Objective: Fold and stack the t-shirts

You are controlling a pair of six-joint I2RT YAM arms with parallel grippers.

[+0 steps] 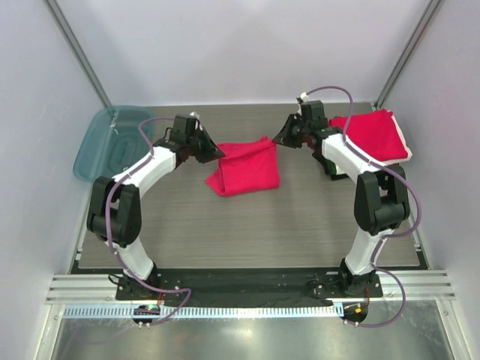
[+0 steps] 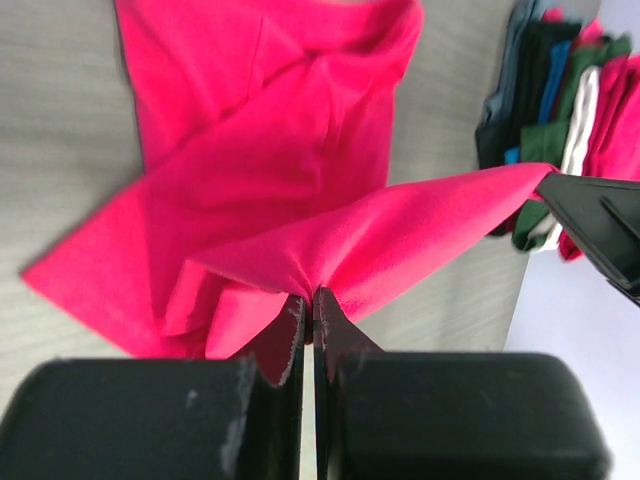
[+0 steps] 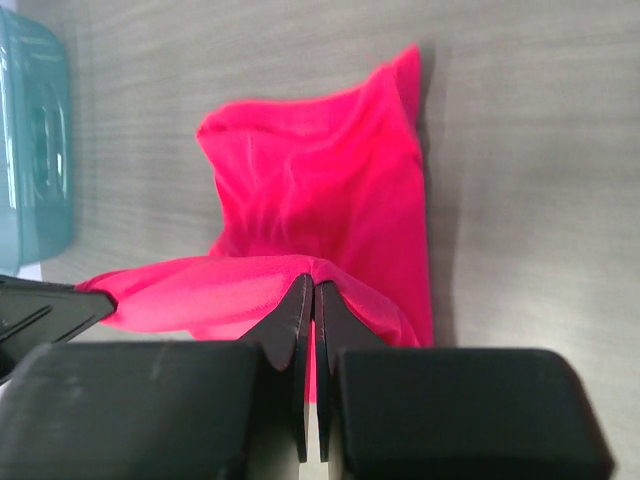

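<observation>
A crimson-red t-shirt [image 1: 244, 166] lies part-folded in the middle of the table, with its far edge lifted and stretched between both grippers. My left gripper [image 1: 215, 154] is shut on the shirt's left far corner; in the left wrist view the fabric [image 2: 300, 180] bunches at the closed gripper [image 2: 308, 300]. My right gripper [image 1: 280, 137] is shut on the right far corner, and the cloth [image 3: 320, 190] drapes over its closed tips [image 3: 311, 290]. A pile of other t-shirts [image 1: 375, 135], red on top, sits at the far right [image 2: 560, 100].
A translucent teal tray [image 1: 109, 139] stands at the far left of the table [image 1: 247, 225], also seen in the right wrist view [image 3: 30, 150]. Dark and white shirt edges [image 1: 334, 169] stick out under the pile beside the right arm. White walls enclose the table.
</observation>
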